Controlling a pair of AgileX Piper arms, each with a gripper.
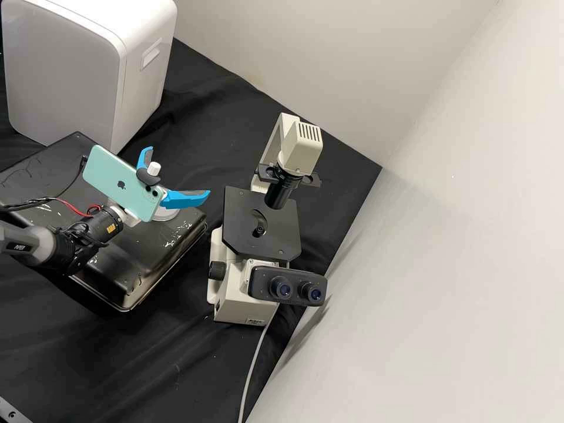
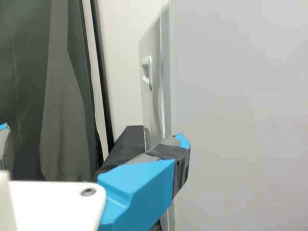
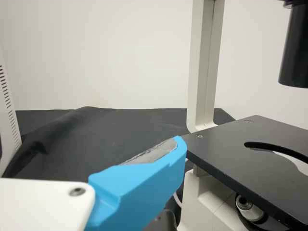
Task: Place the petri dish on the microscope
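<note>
The microscope [image 1: 242, 296] stands at mid-bench, and its black stage [image 1: 276, 232] is bare under the dark condenser [image 1: 277, 191]. Left of it my right gripper [image 1: 167, 178] hangs open over the right-hand corner of a black tray [image 1: 135, 276]. A pale, clear rim [image 1: 166, 214] shows just beneath it; I cannot tell whether this is the petri dish. In the right wrist view one blue finger [image 3: 144, 180] points at the stage edge [image 3: 226, 154]. My left gripper [image 2: 91, 137] is open, one finger [image 2: 144, 185] close to a white housing [image 2: 231, 120].
A large white appliance [image 1: 76, 64] fills the back left corner. The black tray lies between it and the microscope. A grey cable [image 1: 252, 364] runs from the microscope to the front edge. The bench ends at the wall [image 1: 446, 235] on the right.
</note>
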